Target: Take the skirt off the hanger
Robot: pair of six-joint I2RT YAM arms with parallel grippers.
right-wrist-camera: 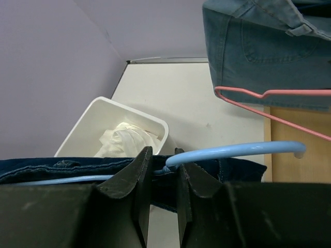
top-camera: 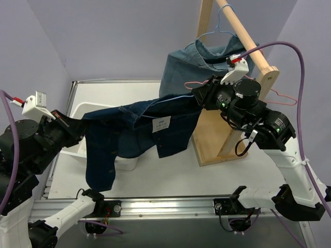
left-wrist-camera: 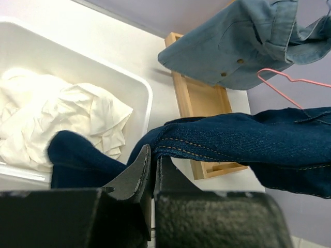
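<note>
A: Skirt (left-wrist-camera: 62, 119), location?
B: Dark-blue denim held between the two pincers, above the desk (top-camera: 170, 170).

A: Hanger (right-wrist-camera: 300, 92)?
B: Light-blue, in the right pincer, still running inside the dark-blue denim.

A: Left pincer (left-wrist-camera: 152, 155)?
B: Fingers all but closed, pinching a stitched edge of the dark-blue denim garment (top-camera: 139, 124). Poised over the bin's near side.

A: Right pincer (right-wrist-camera: 161, 160)?
B: Only a narrow gap, clamped on the light-blue hanger (right-wrist-camera: 238, 151), with dark denim bunched around the wire. Held up just beside the rack.

A: Denim between the two?
B: Strung from one pincer to the other, clear of the desk. One part drooping low in front of the bin. White label (top-camera: 161, 124) showing near mid-span.
</note>
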